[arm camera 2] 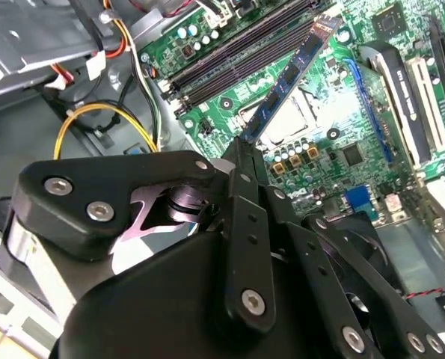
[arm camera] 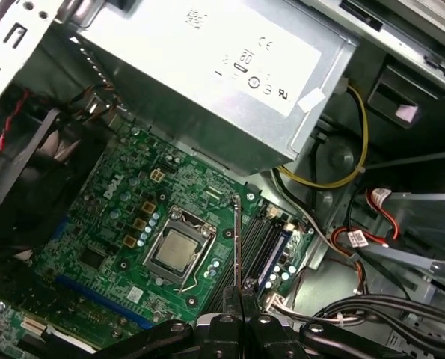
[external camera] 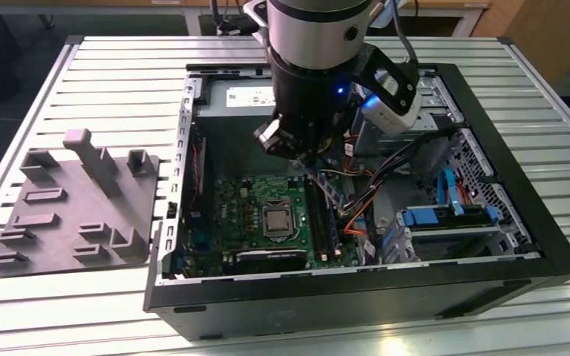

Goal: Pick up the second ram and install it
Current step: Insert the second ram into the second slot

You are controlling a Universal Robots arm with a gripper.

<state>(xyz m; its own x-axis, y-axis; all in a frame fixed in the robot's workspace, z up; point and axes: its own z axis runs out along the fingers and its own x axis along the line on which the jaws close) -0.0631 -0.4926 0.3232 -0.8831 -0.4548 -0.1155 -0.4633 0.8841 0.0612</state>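
My gripper (arm camera 2: 244,148) is shut on the second ram (arm camera 2: 289,75), a slim dark blue-green stick that juts out from between the fingertips. In the first wrist view the second ram (arm camera: 237,243) shows edge-on as a thin strip running up from the gripper (arm camera: 241,290). It hangs over the motherboard (external camera: 255,196), above the long black memory slots (arm camera 2: 233,56) beside the processor socket (arm camera: 175,250), and is apart from them. In the exterior view the gripper (external camera: 312,165) is down inside the open computer case (external camera: 522,245).
A grey power supply (arm camera: 215,82) fills the case's far end. Orange, yellow and black cables (external camera: 364,200) run beside the slots. A blue drive bay (external camera: 439,216) sits at the exterior view's right. A grey moulded tray (external camera: 77,215) lies on the slatted table (external camera: 116,67), left of the case.
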